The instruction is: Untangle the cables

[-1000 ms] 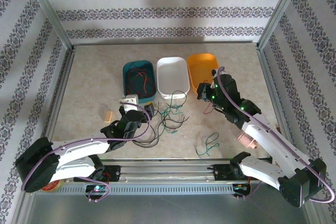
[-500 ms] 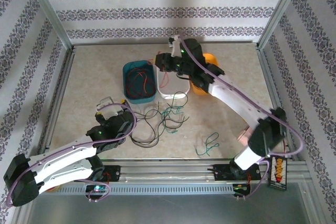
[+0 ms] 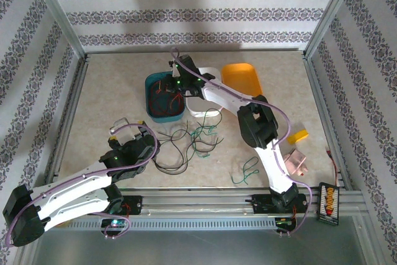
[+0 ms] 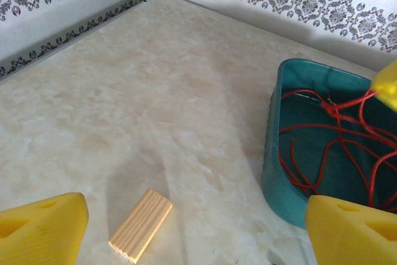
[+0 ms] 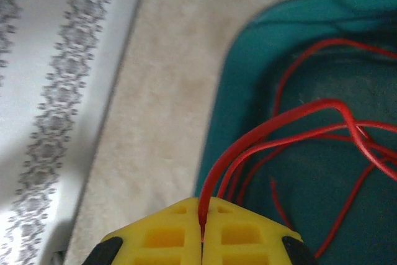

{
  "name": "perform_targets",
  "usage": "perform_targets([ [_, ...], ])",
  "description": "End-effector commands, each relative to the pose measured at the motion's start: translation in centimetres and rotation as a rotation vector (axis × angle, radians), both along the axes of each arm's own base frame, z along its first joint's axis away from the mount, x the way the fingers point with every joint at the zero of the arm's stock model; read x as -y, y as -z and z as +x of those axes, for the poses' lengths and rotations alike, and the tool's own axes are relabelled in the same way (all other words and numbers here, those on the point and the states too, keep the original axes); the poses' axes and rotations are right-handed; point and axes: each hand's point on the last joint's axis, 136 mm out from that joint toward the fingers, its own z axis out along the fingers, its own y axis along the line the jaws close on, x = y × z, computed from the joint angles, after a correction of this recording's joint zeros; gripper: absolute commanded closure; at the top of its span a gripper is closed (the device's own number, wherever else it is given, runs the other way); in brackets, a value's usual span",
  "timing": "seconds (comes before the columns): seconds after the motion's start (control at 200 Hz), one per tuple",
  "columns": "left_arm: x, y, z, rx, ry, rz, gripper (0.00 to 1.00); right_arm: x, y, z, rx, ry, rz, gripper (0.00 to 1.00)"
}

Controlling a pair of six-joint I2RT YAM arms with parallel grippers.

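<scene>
My right gripper pinches a red cable over the teal tray, where other reds lie. Left gripper gapes wide, empty, near it. The black-green tangle beside the tray is unsorted, I judge.

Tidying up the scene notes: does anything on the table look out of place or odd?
A small wooden block lies loose on the table, left of the teal tray; it is no cable. A yellow block and a pink object lie stray on the right side.
</scene>
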Motion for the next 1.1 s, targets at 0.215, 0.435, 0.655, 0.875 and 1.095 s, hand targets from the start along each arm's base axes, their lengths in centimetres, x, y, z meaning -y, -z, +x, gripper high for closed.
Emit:
perform_targets([
  [0.215,0.1,-1.1,0.6,0.008,0.03,0.073,0.09,-1.0,2.7,0.5,0.019,0.014,-0.136,0.9],
  [0.435,1.7,-2.0,1.6,0.068,0.105,0.037,0.08,-0.5,-4.6,-0.4,0.133,-0.01,-0.061,0.58],
  [0.655,4.4,-2.6,2.7,0.086,0.247,0.024,0.08,5.4,-12.8,-2.4,0.282,0.092,-0.052,0.5],
  [0.875,10.9,-1.5,4.0,0.034,0.531,-0.029,0.09,14.2,-10.7,-8.0,0.231,0.17,-0.125,0.49],
  [1.095,17.8,-0.1,5.6,-0.043,0.76,-0.025,0.1,23.4,-2.8,-16.6,0.034,0.238,-0.27,0.49],
])
